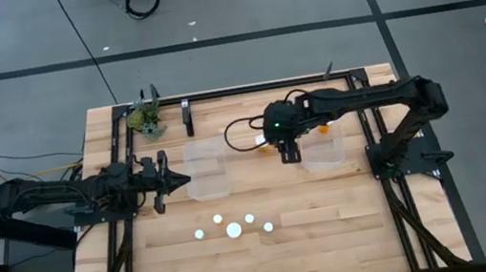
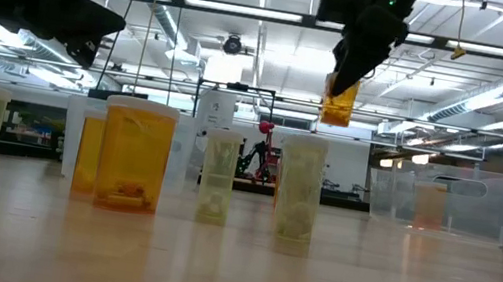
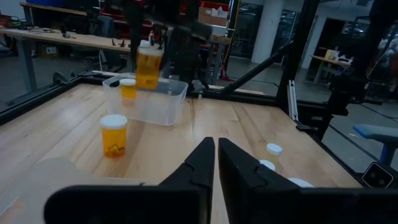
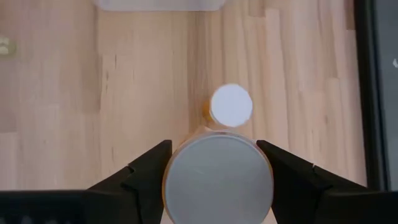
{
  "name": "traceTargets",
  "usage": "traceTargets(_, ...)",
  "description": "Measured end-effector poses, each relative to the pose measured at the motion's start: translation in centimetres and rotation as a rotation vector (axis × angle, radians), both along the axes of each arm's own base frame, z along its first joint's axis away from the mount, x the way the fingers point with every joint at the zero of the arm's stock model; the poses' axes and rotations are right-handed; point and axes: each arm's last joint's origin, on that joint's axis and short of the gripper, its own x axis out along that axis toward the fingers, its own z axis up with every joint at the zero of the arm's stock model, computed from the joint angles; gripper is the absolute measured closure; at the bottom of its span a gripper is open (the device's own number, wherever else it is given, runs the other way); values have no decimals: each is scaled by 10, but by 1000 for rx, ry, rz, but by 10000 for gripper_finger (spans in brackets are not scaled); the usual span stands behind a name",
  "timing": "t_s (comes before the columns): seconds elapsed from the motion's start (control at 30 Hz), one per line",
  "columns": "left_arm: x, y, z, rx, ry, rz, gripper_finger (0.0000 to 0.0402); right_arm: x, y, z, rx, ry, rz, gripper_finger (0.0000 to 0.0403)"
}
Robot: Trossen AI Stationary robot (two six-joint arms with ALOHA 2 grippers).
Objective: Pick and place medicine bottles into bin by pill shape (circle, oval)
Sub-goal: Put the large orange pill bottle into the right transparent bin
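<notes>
My right gripper [image 1: 290, 153] is shut on an amber medicine bottle [image 2: 338, 104] with a white cap, high above the table between the two clear bins. Another amber bottle [image 4: 231, 104] stands on the table below it. Several more white-capped bottles [image 1: 234, 230] stand upright in a cluster near the table's front edge. The right bin [image 2: 445, 200] holds one amber bottle [image 2: 429, 203]. My left gripper [image 1: 172, 178] waits shut and level at the left, beside the left bin [image 1: 207, 168], touching nothing. My right gripper pinches the bottle between its two fingers at the top, one finger [image 4: 146, 171] on each side of the white cap [image 4: 217, 180]. The fingers come from above, slanting down. The amber body [image 2: 338, 106] hangs below them, slightly tilted and lifted clear of the table.
A black frame [image 1: 255, 86] runs along the table's far edge and sides. A small green object [image 1: 146, 120] sits at the far left corner. Bare wood lies between the bins and the bottle cluster.
</notes>
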Motion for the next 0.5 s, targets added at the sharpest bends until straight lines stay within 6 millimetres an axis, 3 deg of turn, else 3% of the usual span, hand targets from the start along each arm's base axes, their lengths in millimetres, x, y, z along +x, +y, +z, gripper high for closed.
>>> traceTargets(0.27, 0, 0, 0, 0, 1, 0, 369, -34, 2, 18, -26, -43, -69, 170)
traceTargets(0.5, 0, 0, 0, 0, 1, 0, 369, -78, -5, -5, 0, -79, -177, 170)
